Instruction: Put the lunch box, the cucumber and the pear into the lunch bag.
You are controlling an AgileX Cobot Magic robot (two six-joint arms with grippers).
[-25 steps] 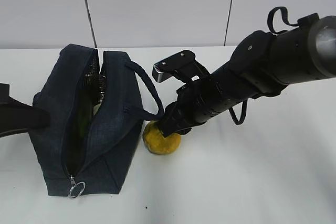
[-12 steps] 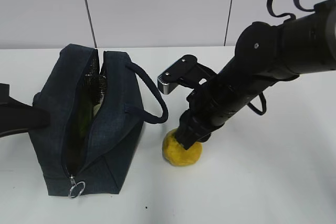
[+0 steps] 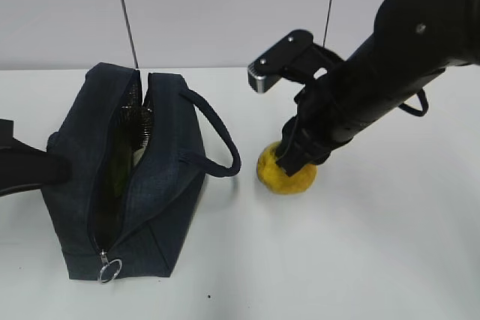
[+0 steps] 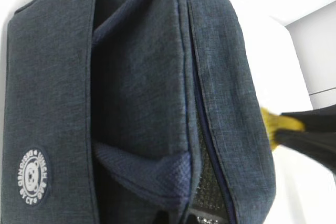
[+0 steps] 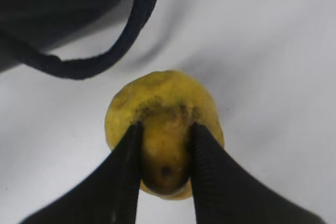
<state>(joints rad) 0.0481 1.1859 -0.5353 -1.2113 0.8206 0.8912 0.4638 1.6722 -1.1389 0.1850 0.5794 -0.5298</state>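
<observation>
The yellow pear (image 3: 288, 176) is to the right of the dark navy lunch bag (image 3: 161, 185), apart from it. My right gripper (image 3: 289, 161) is shut on the pear's narrow neck; in the right wrist view the gripper (image 5: 164, 150) pinches the pear (image 5: 163, 108) from both sides over the white table. The bag stands unzipped with a long open slit; something green (image 3: 118, 174) shows inside, probably the cucumber. The lunch box is hidden. My left arm (image 3: 26, 170) rests against the bag's left side; its fingers do not show clearly in the left wrist view, which is filled by the bag (image 4: 52, 77).
The bag's loop handle (image 3: 219, 144) sticks out to the right toward the pear and shows in the right wrist view (image 5: 105, 61). A metal ring pull (image 3: 109, 269) hangs at the bag's near end. A white wall rises behind the white table (image 3: 360, 260).
My right gripper has carried the pear from right beside the bag out to the right and up off the table. The bag and the left arm have not moved.
</observation>
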